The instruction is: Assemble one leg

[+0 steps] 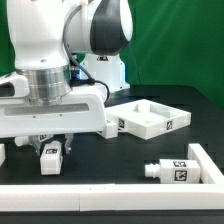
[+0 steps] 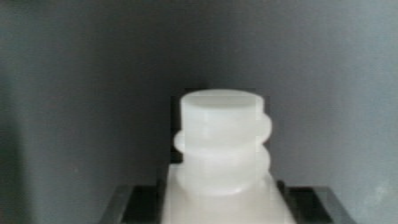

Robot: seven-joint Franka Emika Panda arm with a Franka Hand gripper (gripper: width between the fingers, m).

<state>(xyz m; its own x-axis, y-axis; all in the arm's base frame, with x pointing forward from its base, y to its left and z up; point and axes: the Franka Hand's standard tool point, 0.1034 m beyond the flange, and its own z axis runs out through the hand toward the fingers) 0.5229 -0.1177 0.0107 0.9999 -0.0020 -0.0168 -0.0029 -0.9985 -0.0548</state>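
My gripper (image 1: 50,148) is shut on a leg (image 1: 50,158), a small white post with a black-and-white tag, and holds it on its side close to the black table at the exterior view's left. In the wrist view the same leg (image 2: 222,135) stands out from between the dark fingers (image 2: 146,205), its rounded ribbed end pointing away from the camera. My gripper (image 2: 222,208) is closed on the leg's base. A second leg (image 1: 170,170) lies on its side on the table at the exterior view's right.
The large white square panel (image 1: 150,118) with raised rim lies at the middle right behind my gripper. A low white wall (image 1: 100,195) runs along the front, with a raised white piece (image 1: 207,160) at the right edge. A green backdrop stands behind.
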